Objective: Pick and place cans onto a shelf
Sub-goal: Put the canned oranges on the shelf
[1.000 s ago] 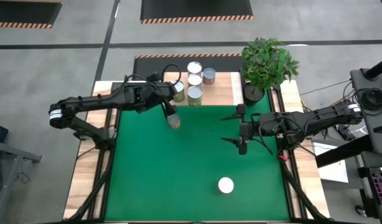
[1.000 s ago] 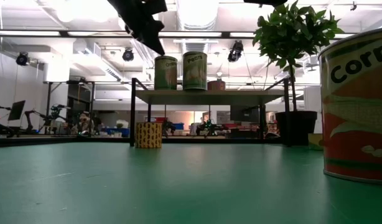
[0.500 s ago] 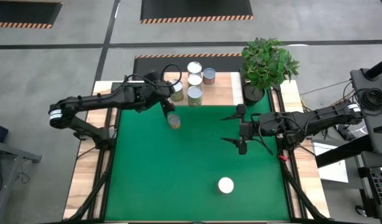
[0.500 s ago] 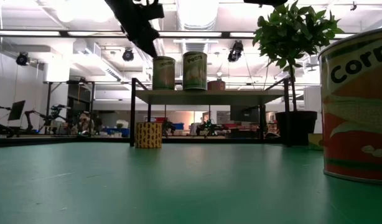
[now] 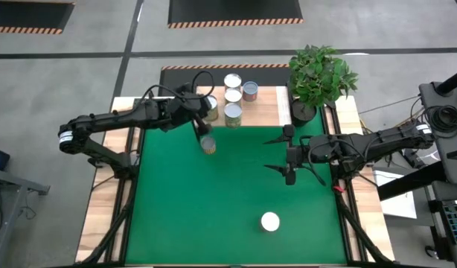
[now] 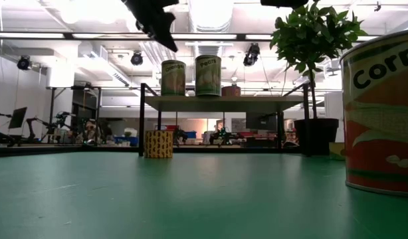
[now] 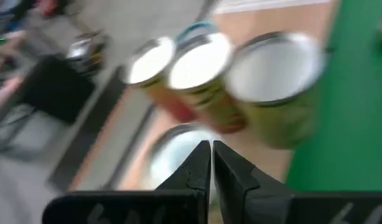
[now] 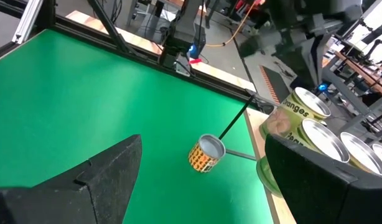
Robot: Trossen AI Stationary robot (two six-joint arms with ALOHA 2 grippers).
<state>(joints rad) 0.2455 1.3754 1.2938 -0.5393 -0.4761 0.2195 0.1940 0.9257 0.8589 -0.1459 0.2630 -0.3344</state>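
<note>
Left gripper point(image 7: 211, 163) is hovering over the cans on the shelf point(image 5: 266, 108) with fingers pressed together, holding nothing, so I'd say it's between picks. The yellow-labelled can point(image 5: 208, 144) on the green mat point(image 5: 228, 208) looks like the next target: open up, drop down. Right gripper point(image 5: 289, 156) is waiting spread wide mid-table.

Five cans point(image 5: 232, 95) crowd the shelf point(image 5: 266, 108); its plant-side end is bare.
</note>
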